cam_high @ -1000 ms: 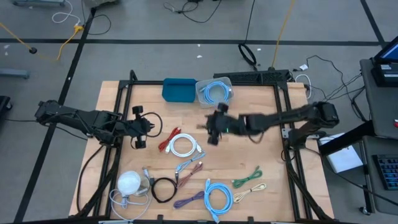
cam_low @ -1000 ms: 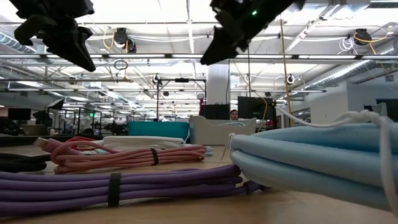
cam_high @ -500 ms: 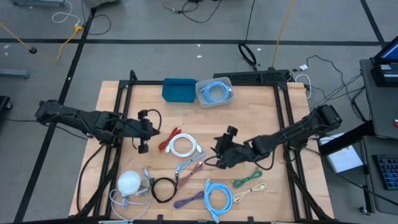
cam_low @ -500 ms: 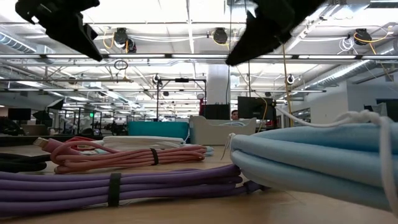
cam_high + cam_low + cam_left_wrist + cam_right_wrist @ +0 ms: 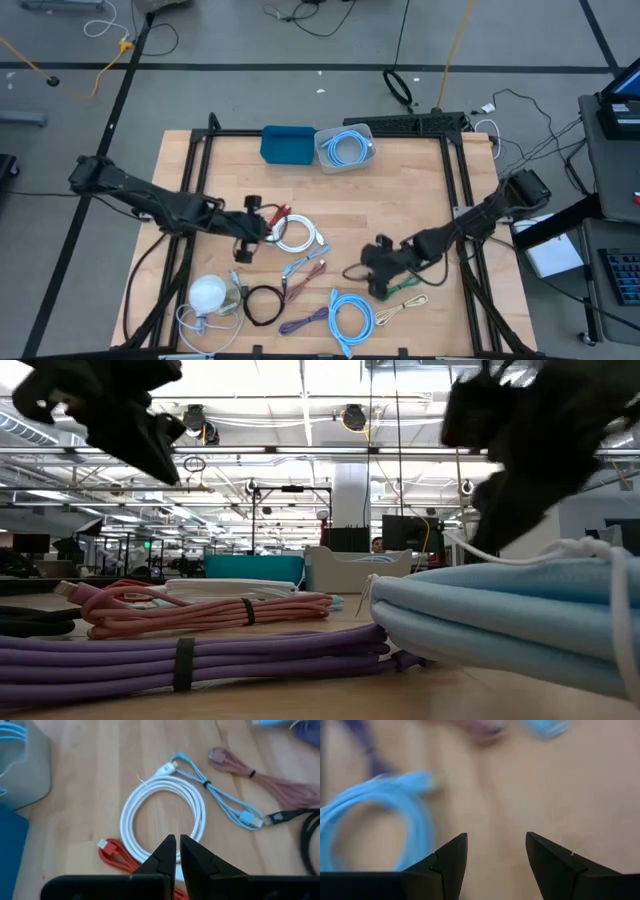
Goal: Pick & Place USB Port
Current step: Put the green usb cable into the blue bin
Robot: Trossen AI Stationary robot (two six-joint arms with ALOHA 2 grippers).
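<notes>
On the left of the wooden table (image 5: 190, 160), the left gripper (image 5: 177, 846) hovers over the red cable (image 5: 122, 859) and the white coiled cable (image 5: 296, 236), its two dark fingers pressed nearly together and holding nothing. Below it lie a white round bundle (image 5: 208, 293), a black coiled cable (image 5: 263, 303), a pink cable (image 5: 305, 281) and a purple cable (image 5: 305, 322).

At the table's far edge sit a blue bin (image 5: 287, 144) and, touching it, a clear plastic bin (image 5: 345, 147) that already holds one light-blue coiled cable (image 5: 348, 148). So, by my judgement, at least one cable has been sorted, while most of the cables are left loose on the wood.

Toward the right, the right gripper (image 5: 496, 854) is low over bare wood near a second light-blue coiled cable (image 5: 350, 314), with the green cable (image 5: 398, 290) and a cream cable (image 5: 398, 310) just beside it. Its fingers stand wide apart and empty, so no pick is in hand yet.

Which cable either arm is going for cannot be told. The right wrist view is smeared, so only the blue loop reads clearly there. In the low view both grippers are dark shapes cut off at the upper edge, and the near cables block most of the table behind them.
</notes>
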